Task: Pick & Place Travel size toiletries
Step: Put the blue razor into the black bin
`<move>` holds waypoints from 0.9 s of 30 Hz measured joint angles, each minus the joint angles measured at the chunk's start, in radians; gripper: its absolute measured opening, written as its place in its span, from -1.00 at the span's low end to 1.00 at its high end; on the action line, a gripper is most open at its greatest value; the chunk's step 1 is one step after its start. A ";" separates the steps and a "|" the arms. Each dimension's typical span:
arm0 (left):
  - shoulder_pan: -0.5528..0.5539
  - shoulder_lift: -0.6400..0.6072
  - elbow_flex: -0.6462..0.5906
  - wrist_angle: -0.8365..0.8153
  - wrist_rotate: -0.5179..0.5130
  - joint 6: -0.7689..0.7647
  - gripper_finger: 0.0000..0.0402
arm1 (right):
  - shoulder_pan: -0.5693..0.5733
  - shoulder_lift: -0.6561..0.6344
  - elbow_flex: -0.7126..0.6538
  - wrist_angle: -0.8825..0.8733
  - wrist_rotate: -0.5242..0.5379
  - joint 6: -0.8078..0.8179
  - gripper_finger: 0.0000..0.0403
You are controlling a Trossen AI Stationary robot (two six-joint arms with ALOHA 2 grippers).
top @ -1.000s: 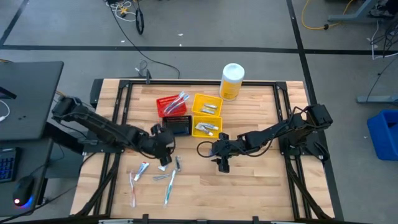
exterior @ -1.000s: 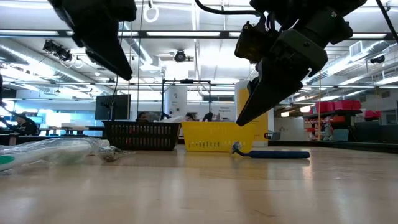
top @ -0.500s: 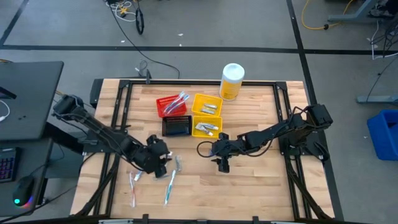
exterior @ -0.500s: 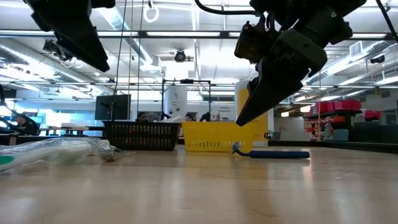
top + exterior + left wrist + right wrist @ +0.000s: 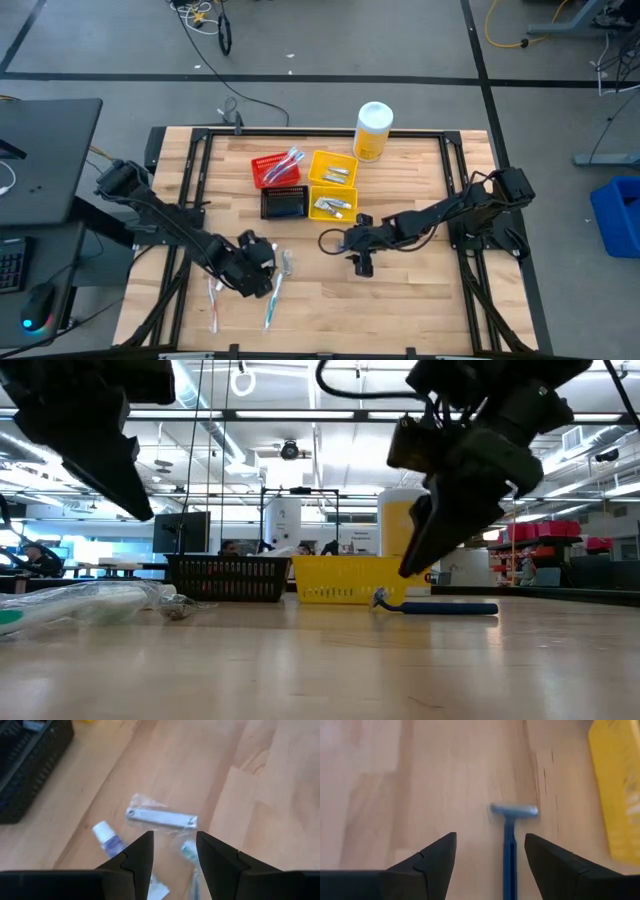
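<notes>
Both grippers are open and hold nothing. My left gripper (image 5: 254, 268) (image 5: 174, 854) hovers above loose toiletries on the wood near the table's near edge. These are a silver strip in a clear wrapper (image 5: 161, 817), a small white-capped tube (image 5: 107, 836) and wrapped toothbrushes (image 5: 272, 300) (image 5: 90, 601), all lying flat. My right gripper (image 5: 362, 262) (image 5: 490, 860) hangs over a blue razor (image 5: 510, 832) (image 5: 440, 607). The razor lies flat on the table in front of the yellow bin, with its head pointing away from the fingers.
Toward the far side stand a red bin (image 5: 275, 170) with toothbrushes in it, two yellow bins (image 5: 333, 186) holding small tubes, and a black bin (image 5: 283, 204). A tall yellow bottle with a white cap (image 5: 372, 130) stands at the far edge. Bare wood lies right of the right gripper.
My left gripper has moved toward the table's near edge and a little left, away from the black bin, and now stands over the loose toiletries. My right gripper has sunk slightly toward the razor. Nothing on the table has moved.
</notes>
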 joint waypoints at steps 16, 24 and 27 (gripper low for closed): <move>0.001 0.000 0.010 0.066 -0.013 0.051 -0.22 | -0.001 -0.004 -0.149 0.066 0.052 0.013 -0.18; 0.003 0.000 0.010 0.068 -0.028 0.052 -0.22 | -0.002 -0.001 -0.154 0.122 0.027 0.013 -0.63; 0.003 -0.001 0.010 0.068 -0.028 0.052 -0.22 | -0.002 0.000 -0.154 0.135 0.013 0.013 -0.71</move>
